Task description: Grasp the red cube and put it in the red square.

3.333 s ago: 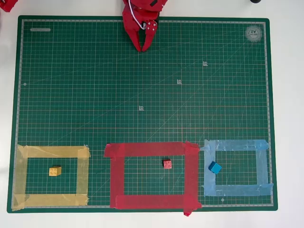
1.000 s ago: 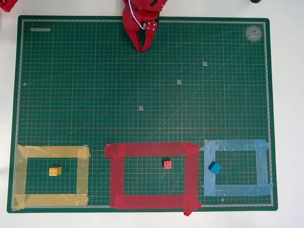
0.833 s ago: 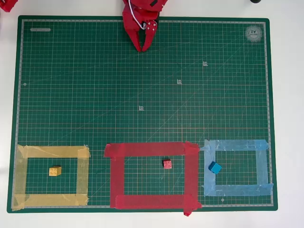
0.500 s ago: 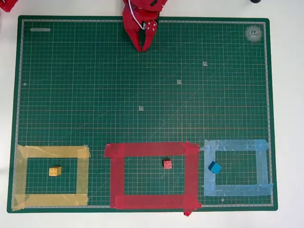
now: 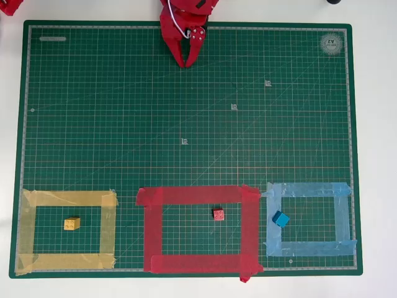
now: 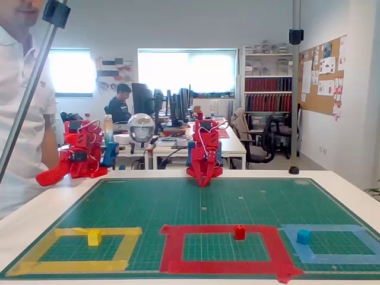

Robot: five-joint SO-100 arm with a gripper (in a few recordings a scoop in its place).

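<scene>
Green cutting mat point(image 5: 186, 124); yellow block point(image 5: 72, 223) inside yellow tape frame point(image 5: 67, 198); blue block point(image 5: 281, 218) inside light-blue tape frame point(image 5: 310, 189).

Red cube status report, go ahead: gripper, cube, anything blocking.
Gripper parked at the mat's far edge, shut, holding nothing. Red cube sits inside the red square, apart from the tape. Nothing in the way.

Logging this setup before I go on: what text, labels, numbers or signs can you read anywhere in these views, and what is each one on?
"A2", seen rotated, in the round emblem at the top right corner of the green cutting mat.
Small oblong label at the mat's top left corner: too small to read.
Small square marks along the mat's diagonal: too small to read.
Papers on the cork board and shelf spines in the fixed view: blurred, unreadable.
</scene>
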